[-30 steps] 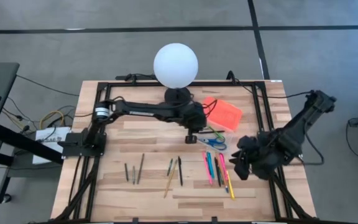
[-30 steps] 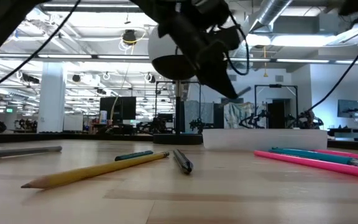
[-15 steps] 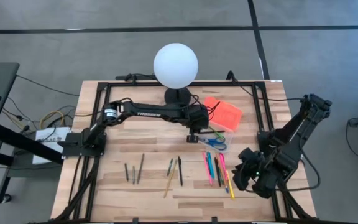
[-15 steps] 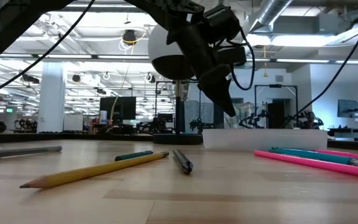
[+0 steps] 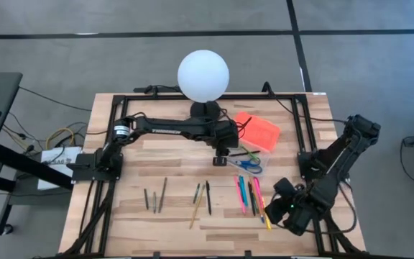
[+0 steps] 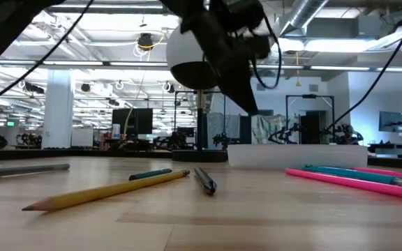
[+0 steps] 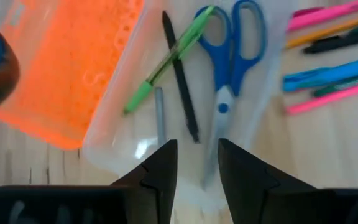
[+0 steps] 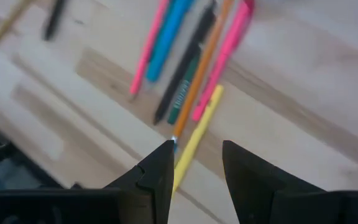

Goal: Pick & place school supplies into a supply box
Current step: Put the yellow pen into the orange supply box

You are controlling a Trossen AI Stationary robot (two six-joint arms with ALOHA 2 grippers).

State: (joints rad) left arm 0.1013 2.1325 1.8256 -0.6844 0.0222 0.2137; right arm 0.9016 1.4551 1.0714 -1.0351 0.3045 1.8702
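- Black fingers spread, nothing between them: the left gripper (image 7: 194,163) hangs right over the clear box (image 7: 129,140), jaws apart and empty.
- Below it in the box lie a grey pen (image 7: 160,116), a black pen (image 7: 180,78), a green marker (image 7: 166,60) and the scissors (image 7: 230,59), blue handles up by the far wall.
- The orange lid (image 5: 258,131) is folded open beside the box, at the back of the table near the white lamp (image 5: 203,75).
- Over on the other side, the right gripper (image 8: 195,163) hovers low at the front edge, fingers apart, holding nothing, nose aimed at a yellow marker (image 8: 196,139).
- Just past that sits the bright bunch: pink, blue, black, green and orange pens (image 8: 190,46) side by side.
- Mid-table, a pencil (image 5: 197,211) and a few dark pens (image 5: 155,197) wait, well apart from either arm.
- My read: the left is at the drop-off, the right is lining up a pick.
- Next it'll need to settle squarely across that yellow marker and close without nudging its neighbours.
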